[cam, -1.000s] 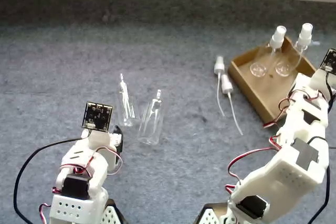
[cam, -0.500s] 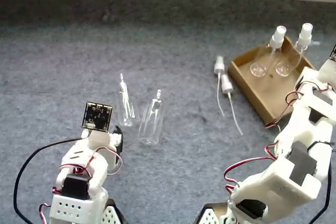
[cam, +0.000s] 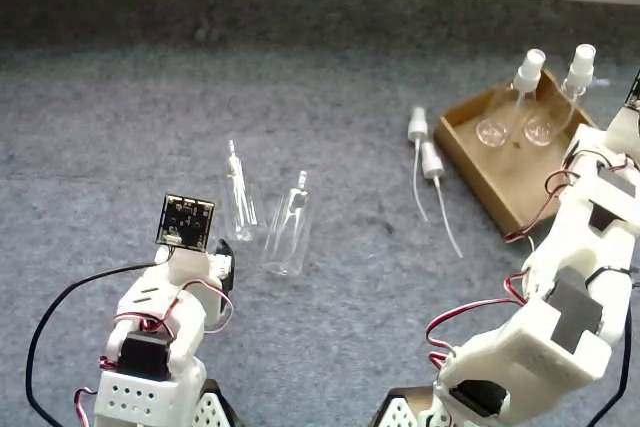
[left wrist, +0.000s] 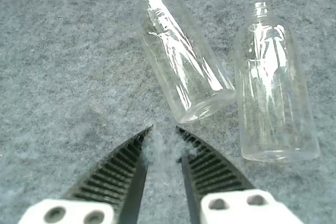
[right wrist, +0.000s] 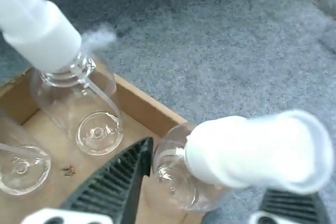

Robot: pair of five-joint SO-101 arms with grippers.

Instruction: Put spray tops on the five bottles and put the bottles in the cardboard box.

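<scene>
Right wrist view: right gripper [right wrist: 212,169], fingers spread astride clear white-capped bottle [right wrist: 173,174] in brown cardboard box [right wrist: 142,103].
Left gripper [left wrist: 164,129]: fingers slightly parted.
Exit: best lifted straight up.

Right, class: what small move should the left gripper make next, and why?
Probably the left gripper should open wider, then ease forward: its jaws stand narrower than the nearer clear uncapped bottle lying just ahead on the grey carpet.
</scene>
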